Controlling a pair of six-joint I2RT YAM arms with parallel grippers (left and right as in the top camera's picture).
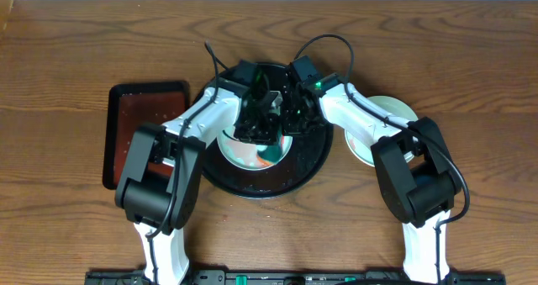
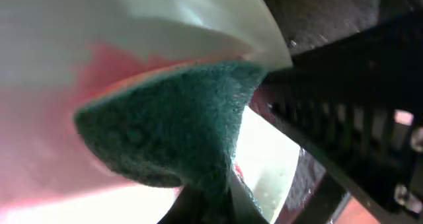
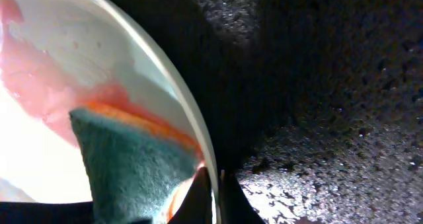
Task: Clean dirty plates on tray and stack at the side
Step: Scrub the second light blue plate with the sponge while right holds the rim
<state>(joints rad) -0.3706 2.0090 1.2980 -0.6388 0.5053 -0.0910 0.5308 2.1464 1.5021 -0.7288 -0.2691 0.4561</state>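
Closest in the left wrist view, the sponge (image 2: 178,131) lies with its orange face against the plate (image 2: 132,19). A pink-red smear (image 2: 39,138) spreads across the pale surface beside it. The left tool (image 1: 259,127) appears closed on the sponge, though its own fingers are mostly out of that frame, so this is a reading rather than a clear sight.

In the right wrist view the plate's rim runs between two dark fingertips (image 3: 198,191) at the bottom edge. The right tool (image 1: 290,117) therefore looks clamped on the rim, steadying the plate. The sponge's orange layer shows there, touching the red patch just inside the rim.

Beneath the plate is the black tray (image 1: 307,163), its glossy floor speckled with droplets. The plate sits inside it, toward the near left, and no other plate can be seen in the tray, though the arms hide its middle.

Farther out on the surface (image 1: 471,58), just right of the tray, a pale stack (image 1: 388,110) lies partly under the right arm. How many plates it holds cannot be told. A dark reddish rectangular tray (image 1: 143,121) sits to the left, bare of plates.

By these signs the task is well along. Some plates seem already set aside, and this one is mid-scrub with red left on it. It has yet to be wiped clean and carried over to the stack.
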